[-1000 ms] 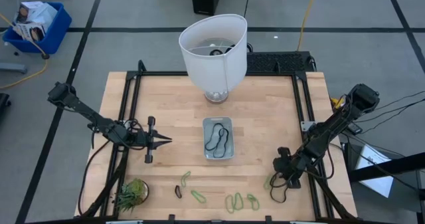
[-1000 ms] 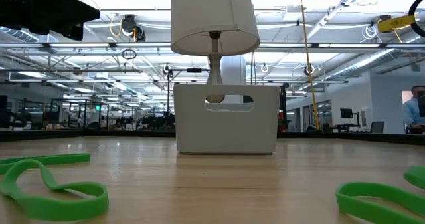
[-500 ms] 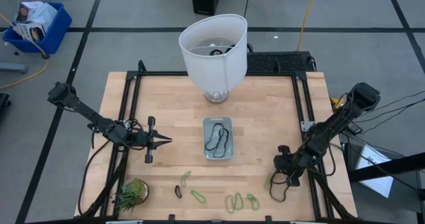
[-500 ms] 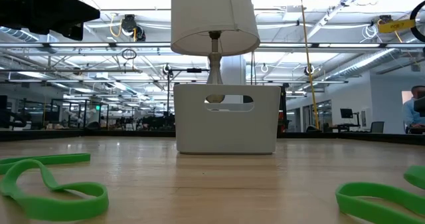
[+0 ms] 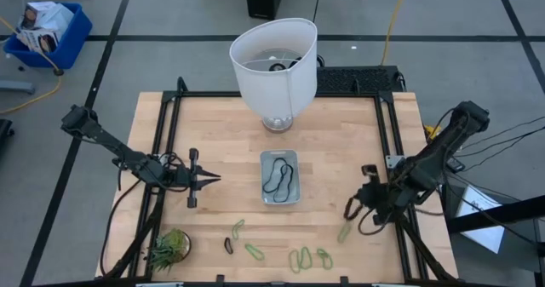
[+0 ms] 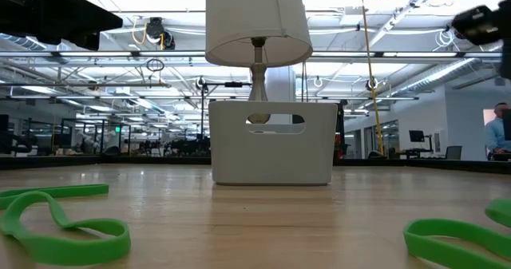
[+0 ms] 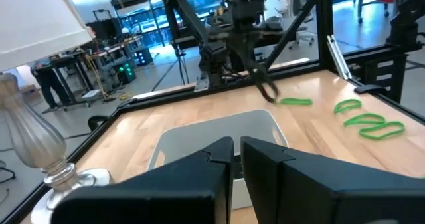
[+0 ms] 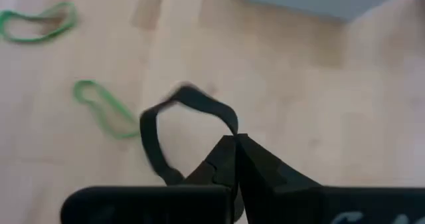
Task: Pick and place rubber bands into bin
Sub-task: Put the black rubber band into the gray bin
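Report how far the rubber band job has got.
Done: the bin already holds dark bands. In hand: the right gripper is shut on a dark rubber band, lifted above the table to the bin's right. Left: several green bands and one dark band lie along the near edge, plus a green one below the right gripper. The left gripper waits shut, left of the bin.

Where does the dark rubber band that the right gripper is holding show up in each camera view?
High view: dark rubber band hangs at the right gripper, right of the bin.
Low view: not in it.
Left wrist view: dangling beyond the bin.
Right wrist view: a loop at the shut fingertips.
Shared landmark: the bin.
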`<state>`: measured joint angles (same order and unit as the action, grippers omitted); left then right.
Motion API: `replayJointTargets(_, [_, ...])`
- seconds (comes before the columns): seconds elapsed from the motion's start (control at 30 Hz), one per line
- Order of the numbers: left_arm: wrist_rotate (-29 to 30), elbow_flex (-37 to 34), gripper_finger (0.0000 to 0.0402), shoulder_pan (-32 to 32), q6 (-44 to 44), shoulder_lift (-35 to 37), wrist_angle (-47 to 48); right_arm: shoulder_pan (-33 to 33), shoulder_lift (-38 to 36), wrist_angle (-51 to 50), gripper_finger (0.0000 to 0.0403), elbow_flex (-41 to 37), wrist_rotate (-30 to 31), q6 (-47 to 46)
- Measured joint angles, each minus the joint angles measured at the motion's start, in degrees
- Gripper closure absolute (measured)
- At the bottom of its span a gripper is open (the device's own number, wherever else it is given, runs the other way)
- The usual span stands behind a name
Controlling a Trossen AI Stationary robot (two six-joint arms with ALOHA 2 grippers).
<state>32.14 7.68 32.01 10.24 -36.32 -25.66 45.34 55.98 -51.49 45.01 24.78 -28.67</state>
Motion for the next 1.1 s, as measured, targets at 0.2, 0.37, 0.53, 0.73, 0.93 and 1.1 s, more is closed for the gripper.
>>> replayJointTargets(0.2, [0.0, 0.0, 0.0364, 0.0, 0.0, 0.0, 0.1, 0.0, -11.9, 5.6, 0.0402, -2.9, 10.4, 8.5])
replayJointTargets(0.37, [0.0, 0.0, 0.0364, 0.0, 0.6, 0.0, 0.1, -2.4, -21.6, 23.0, 0.0402, -10.0, 11.1, 19.8])
replayJointTargets(0.53, [0.0, 0.0, 0.0364, 0.0, 1.5, 0.0, 0.1, -8.7, -24.3, 35.3, 0.0402, -17.2, 4.0, 27.6])
replayJointTargets(0.73, [0.0, 0.0, 0.0364, 0.0, 2.1, 0.0, 0.1, -20.6, -24.5, 48.0, 0.0402, -25.3, -8.5, 30.3])
replayJointTargets(0.93, [0.2, 0.0, 0.0364, 0.0, 2.1, 0.0, 0.1, -31.2, -22.6, 59.0, 0.0403, -28.7, -20.1, 32.3])
replayJointTargets(1.1, [2.5, 0.0, 0.0364, 0.0, 2.4, 0.0, 0.1, -37.6, -16.6, 72.0, 0.0403, -28.7, -29.6, 34.1])
